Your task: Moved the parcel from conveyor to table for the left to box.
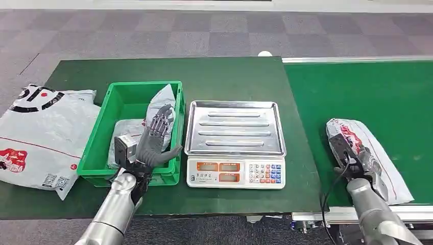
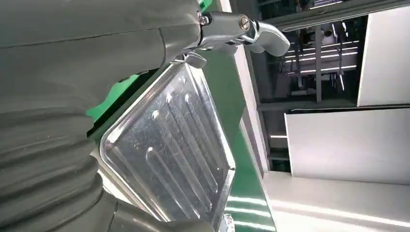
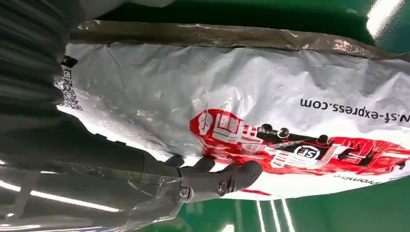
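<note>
We saw the right hand point(image 1: 356, 155) lying on the white plastic courier parcel with red print point(image 1: 375, 153), which rested on the green conveyor belt point(image 1: 367, 92), near its front edge. In the right wrist view the thick thumb point(image 3: 232, 178) pressed against the parcel's point(image 3: 251, 96) side; the fingers were open, so we judged the hand not to be gripping it. The right forearm rose steeply from below. The left hand point(image 1: 155, 138) stood upright over the green plastic crate point(image 1: 104, 120) on the green-covered desk point(image 1: 230, 76), palm turned sideways, fingers spread and holding nothing. The crate held grey mailer bags point(image 1: 163, 102). Beside it sat a steel-topped weighing scale point(image 1: 235, 127), and a large white bag point(image 1: 35, 132) lay at the desk's left end.
</note>
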### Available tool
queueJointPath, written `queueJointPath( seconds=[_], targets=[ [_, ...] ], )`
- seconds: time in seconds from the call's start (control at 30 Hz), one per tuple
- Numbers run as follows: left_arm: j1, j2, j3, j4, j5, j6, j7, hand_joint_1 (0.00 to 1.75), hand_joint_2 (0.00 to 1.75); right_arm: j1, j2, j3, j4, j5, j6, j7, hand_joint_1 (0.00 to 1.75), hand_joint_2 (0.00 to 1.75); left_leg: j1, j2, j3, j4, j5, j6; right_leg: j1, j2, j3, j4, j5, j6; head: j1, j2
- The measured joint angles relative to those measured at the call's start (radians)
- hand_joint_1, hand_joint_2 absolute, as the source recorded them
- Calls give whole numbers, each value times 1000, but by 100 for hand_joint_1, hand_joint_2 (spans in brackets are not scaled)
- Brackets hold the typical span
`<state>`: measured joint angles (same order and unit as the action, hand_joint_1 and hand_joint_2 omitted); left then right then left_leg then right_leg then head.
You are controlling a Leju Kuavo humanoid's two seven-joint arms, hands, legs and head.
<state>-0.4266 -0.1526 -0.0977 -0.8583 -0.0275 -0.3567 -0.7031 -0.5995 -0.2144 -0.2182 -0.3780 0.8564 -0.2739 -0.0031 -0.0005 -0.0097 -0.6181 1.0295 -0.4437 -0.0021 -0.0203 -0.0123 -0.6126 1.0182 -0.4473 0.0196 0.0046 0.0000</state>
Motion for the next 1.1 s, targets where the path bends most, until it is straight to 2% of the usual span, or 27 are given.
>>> queueJointPath(
  seconds=[0.2, 0.23, 0.3, 0.33, 0.37, 0.4, 0.43, 1.1],
  targets=[
    [0, 0, 0, 0, 0, 0, 0, 0, 175, 0, 3, 0, 0, 2, 0, 0, 0, 175, 0, 0, 0, 0, 0, 0, 0, 0, 0, 0, 0, 0, 0, 0],
    [0, 0, 0, 0, 0, 0, 0, 0, 175, -1, 3, 0, 0, 1, 1, 0, 5, 175, 0, 0, 0, 0, 0, 0, 0, 0, 0, 0, 0, 0, 0, 0],
    [0, 0, 0, 0, 0, 0, 0, 0, 175, -1, 4, 0, 0, -5, 5, -1, 30, 175, 0, 0, 0, 0, 0, 0, 0, 0, 0, 0, 0, 0, 0, 0],
    [0, 0, 0, 0, 0, 0, 0, 0, 175, -1, 4, 0, 0, -5, 7, -3, 30, 175, 0, 0, 0, 0, 0, 0, 0, 0, 0, 0, 0, 0, 0, 0],
    [0, 0, 0, 0, 0, 0, 0, 0, 175, -1, 4, 0, 0, -7, 11, -6, 82, 175, 0, 0, 0, 0, 0, 0, 0, 0, 0, 0, 0, 0, 0, 0],
    [0, 0, 0, 0, 0, 0, 0, 0, 175, -1, 4, 0, 0, -8, 13, -7, 122, 175, 0, 0, 0, 0, 0, 0, 0, 0, 0, 0, 0, 0, 0, 0],
    [1, 0, 0, 0, 0, 0, 0, 0, 175, -1, 4, 0, 0, -10, 17, -8, 175, 175, 0, 0, 0, 0, 0, 0, 0, 0, 0, 0, 0, 0, 0, 0],
    [7, 0, 0, -6, 0, 0, 0, 0, 175, -18, 6, -3, 0, -9, 42, -20, 175, 175, 0, 0, 0, 0, 0, 0, 0, 0, 0, 0, 0, 0, 0, 0]
  ],
)
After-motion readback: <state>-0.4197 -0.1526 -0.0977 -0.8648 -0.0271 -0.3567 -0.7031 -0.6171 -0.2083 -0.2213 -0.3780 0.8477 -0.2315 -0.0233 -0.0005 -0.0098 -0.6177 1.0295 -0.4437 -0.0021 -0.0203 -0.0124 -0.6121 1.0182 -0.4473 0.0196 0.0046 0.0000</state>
